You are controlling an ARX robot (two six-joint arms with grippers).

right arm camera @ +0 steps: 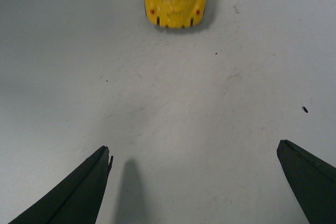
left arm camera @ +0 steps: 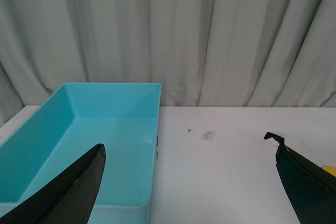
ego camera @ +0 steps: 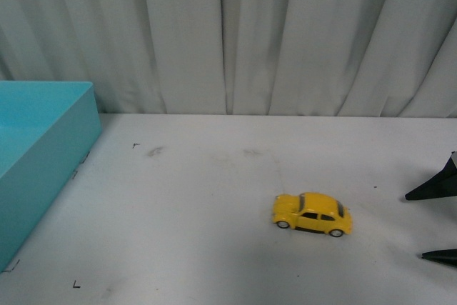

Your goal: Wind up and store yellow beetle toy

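Sitting outside teal bin [ego camera: 43, 141], yellow beetle toy [ego camera: 312, 214]; left fingers [left arm camera: 68, 192], right fingers [right arm camera: 73, 192] apart.

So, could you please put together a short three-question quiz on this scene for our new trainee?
1. True or false: the yellow beetle toy already lies inside the teal bin.
2. Which gripper has the toy's rear end straight ahead of it? A. left gripper B. right gripper C. neither
3. Fill the gap: both grippers are ___ and hold nothing.

Key
1. False: the toy stands on its wheels on the table, well apart from the bin.
2. B
3. open
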